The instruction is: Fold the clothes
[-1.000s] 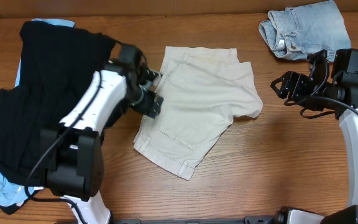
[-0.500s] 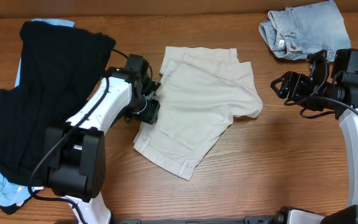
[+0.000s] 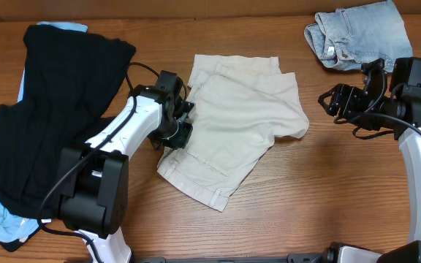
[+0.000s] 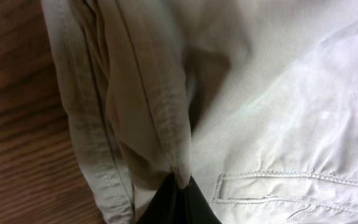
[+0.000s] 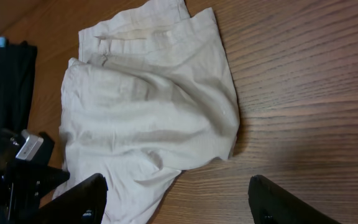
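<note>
1. Left claw (image 4: 178, 199) is right on the khaki shorts (image 3: 232, 124), at their left edge. In the wrist view its tips look pressed together on a raised ridge of beige cloth beside the hem.
2. Right claw (image 5: 176, 183) hangs off to the right of the khaki shorts, above bare counter (image 3: 327, 190). Its fingers are spread wide and hold nothing.
3. The khaki shorts lie mid-counter, doubled over themselves but skewed and rumpled. I'd call that a fold begun, not finished.
4. Left of the khaki shorts, a black garment (image 3: 57, 117) sprawls in a heap, unfolded.
5. A pale-blue garment (image 3: 2, 219) peeks out from under that black one, on the side away from the khaki shorts. It is unfolded too.
6. Well right of the khaki shorts and further back sit the denim shorts (image 3: 357, 33), folded into a compact, fairly neat bundle.
7. Progress, as I judge it: early, with one piece folded, one in hand, and the black and pale blue waiting.
8. Count:
   - two claws
   - one pair of khaki shorts
   - one black garment
   - one pair of denim shorts
   - pale blue showing in two spots; whether that is one piece or two, I cannot tell
</note>
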`<state>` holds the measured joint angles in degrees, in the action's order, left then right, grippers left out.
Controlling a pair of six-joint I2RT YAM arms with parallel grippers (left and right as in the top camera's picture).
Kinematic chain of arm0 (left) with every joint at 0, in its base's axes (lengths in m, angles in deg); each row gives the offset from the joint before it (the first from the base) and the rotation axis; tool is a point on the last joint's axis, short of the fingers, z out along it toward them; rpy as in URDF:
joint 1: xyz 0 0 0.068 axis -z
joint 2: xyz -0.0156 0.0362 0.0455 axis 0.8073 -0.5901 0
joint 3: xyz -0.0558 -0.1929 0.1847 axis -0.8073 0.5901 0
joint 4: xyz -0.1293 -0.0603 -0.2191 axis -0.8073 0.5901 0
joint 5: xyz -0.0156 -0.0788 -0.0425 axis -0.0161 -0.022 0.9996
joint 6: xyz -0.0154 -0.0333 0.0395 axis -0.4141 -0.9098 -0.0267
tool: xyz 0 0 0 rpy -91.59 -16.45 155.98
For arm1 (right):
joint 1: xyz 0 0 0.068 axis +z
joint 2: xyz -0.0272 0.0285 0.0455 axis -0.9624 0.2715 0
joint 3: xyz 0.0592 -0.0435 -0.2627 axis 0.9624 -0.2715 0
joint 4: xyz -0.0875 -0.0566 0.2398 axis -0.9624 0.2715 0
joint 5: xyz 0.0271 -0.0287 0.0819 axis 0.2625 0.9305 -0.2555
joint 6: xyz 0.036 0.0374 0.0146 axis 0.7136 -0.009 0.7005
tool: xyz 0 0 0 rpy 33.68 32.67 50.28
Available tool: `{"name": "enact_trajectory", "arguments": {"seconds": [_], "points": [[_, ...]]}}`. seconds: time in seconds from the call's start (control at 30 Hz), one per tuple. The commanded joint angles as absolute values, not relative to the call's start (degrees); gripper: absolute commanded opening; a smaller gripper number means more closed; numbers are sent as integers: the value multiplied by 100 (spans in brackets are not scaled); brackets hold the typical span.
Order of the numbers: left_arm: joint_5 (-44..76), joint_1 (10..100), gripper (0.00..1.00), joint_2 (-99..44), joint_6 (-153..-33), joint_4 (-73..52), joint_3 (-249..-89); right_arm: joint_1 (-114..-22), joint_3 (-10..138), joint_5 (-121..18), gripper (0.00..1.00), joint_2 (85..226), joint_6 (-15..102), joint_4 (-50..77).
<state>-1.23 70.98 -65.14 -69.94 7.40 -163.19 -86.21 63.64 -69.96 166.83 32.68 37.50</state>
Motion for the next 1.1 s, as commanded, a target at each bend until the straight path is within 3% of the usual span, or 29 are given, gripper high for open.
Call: {"name": "enact_trajectory", "arguments": {"seconds": [0.0, 0.4, 0.7, 0.9, 1.07], "points": [[-7, 7188, 4, -6455, -7012, 1025, -16704, -8619, 6515, -7023, 76, 16541, 3283, 3722], [194, 7247, 4, -6304, -6937, 3044, -20634, -8619, 6515, -7071, 75, 16541, 3283, 3763], [952, 7487, 4, -6304, -6937, 3103, -22728, -8619, 6515, -7394, 72, 16541, 3279, 3846], [1203, 7791, 4, -6302, -6887, 3147, -23482, -8652, 6557, -7803, 69, 16399, 3268, 3630], [1212, 8589, 4, -6380, -6579, 3247, -23272, -8956, 7140, -7816, 70, 16058, 3443, 3731]]}}
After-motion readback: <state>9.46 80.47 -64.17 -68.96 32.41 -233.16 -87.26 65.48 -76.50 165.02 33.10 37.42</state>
